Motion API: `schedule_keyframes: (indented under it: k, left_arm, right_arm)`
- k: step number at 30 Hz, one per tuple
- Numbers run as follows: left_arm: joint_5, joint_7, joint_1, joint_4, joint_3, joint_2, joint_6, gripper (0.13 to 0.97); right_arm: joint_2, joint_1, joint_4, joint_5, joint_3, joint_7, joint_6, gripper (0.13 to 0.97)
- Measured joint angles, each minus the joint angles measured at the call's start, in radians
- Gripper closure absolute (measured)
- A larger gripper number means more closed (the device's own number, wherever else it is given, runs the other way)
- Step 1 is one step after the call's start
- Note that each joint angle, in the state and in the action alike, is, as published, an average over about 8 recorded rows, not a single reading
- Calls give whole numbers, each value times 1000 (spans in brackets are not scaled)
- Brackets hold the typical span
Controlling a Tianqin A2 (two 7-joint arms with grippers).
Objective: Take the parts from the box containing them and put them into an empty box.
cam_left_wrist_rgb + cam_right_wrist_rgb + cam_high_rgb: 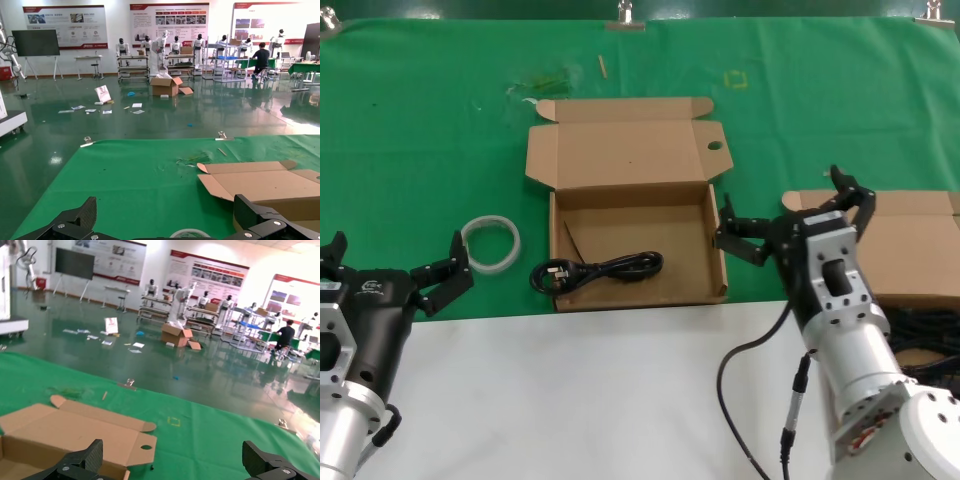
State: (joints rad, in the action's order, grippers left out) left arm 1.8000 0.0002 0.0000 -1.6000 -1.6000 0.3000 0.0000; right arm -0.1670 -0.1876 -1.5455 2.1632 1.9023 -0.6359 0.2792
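Between your two sets of fingers: matt brown cardboard box (638, 190), glossy black rubbery cord (595, 271) inside. Matt green cloth (440, 130) beneath. Your right gripper (790, 222): black plastic fingers, brushed-metal wrist.

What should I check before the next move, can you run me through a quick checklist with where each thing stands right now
1. Right tool open: ok, fingers spread, nothing held.
2. Left tool clear of the work: ok, open and empty, raised beside the white ring of tubing.
3. Box with the oval hole in its lid open: ok, lid folded back.
4. Delivered power cord fully inside that box: not ok, its plug end hangs over the front left wall.
5. More cords in the source box: cannot tell how many; the right arm hides most of it, with dark cables showing near its back.
6. Right tool over the source box: not ok, it hovers between the two boxes.
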Motion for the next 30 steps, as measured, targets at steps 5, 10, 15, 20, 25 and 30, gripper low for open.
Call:
schedule_keyframes:
  k: [5,10,15,20,25,30]
  left_arm:
    - [0,0,0,0,0,0,0,132]
    - [0,0,0,0,0,0,0,132]
    - [0,0,0,0,0,0,0,132]
    - [0,0,0,0,0,0,0,132]
    - [0,0,0,0,0,0,0,132]
    - [0,0,0,0,0,0,0,132]
  right_arm:
    - [0,33,-10,-64,-53,112,-49,129]
    - [0,66,-19,-127,-106,223,-98,129]
    - [0,98,-29,-191,-159,334,-146,129]
    - [0,131,-38,-254,-212,445,-195,129]
    - [0,160,-46,-309,-257,542,-238,129]
    - [0,170,-50,-330,-275,578,-253,129]
